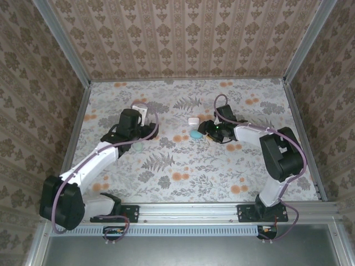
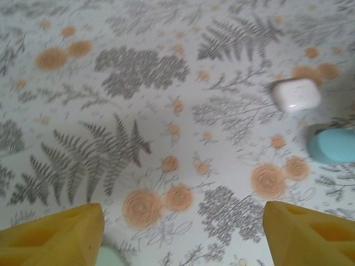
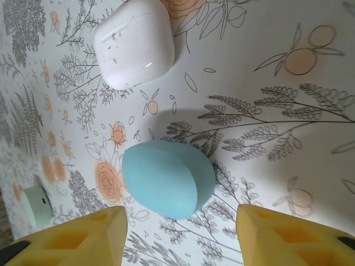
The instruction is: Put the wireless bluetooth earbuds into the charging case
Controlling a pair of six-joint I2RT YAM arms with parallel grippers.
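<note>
Top external view shows, nearest to the camera, the metal rail [image 1: 188,210] where both arms are bolted, and from it each arm reaches forward over the table [image 1: 222,172]. On the left wrist view the left gripper [image 2: 183,239] moves well above the surface with its yellow fingers [image 2: 55,237] wide apart and nothing clamped. The pale green case lies just beside the inner edge of one finger, but it is cut by the frame and I cannot tell if they touch. I judge that this arm is moving to take that case. On the right wrist view the right gripper [image 3: 182,239] also has its jaws apart, and the teal case [image 3: 168,178] lies flat on the table just ahead of the fingertips, free and not squeezed. It seems placed there so that both arms can reach it near the middle. The earbuds are too small for me to locate, so maybe they are already inside a case, and I would not say more. A little farther, the white box [image 3: 134,41] with rounded corners rests near the teal case but apart from it, and it is not part of the job. The table carries a pale cloth printed with grey ferns and orange flowers. Behind and at both sides stand walls [image 1: 183,33] with beige patterned paper in metal frames.
</note>
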